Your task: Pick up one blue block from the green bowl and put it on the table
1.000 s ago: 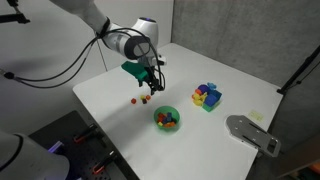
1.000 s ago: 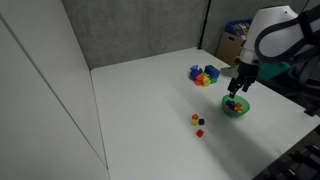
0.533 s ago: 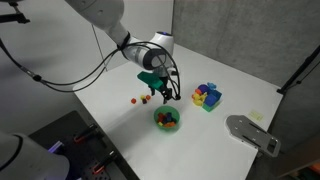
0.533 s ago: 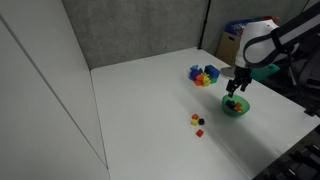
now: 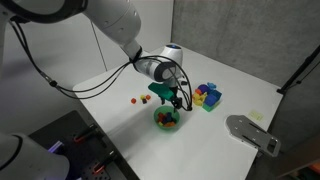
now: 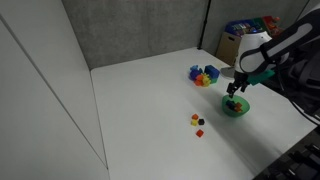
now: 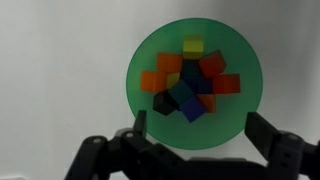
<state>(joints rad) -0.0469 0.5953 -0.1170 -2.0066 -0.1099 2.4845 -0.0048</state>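
Empty, wide-open black gripper (image 7: 197,122) is hovering above the round green plastic bowl (image 7: 140,55); the tiny dark-blue cube (image 7: 190,108) is apparently lying inside, unpicked.

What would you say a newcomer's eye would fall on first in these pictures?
Most likely the green bowl heaped with coloured blocks, filling the wrist view, with the open gripper poised above it. After that, the heap of bright pieces nearby and a few loose blocks on the white table.
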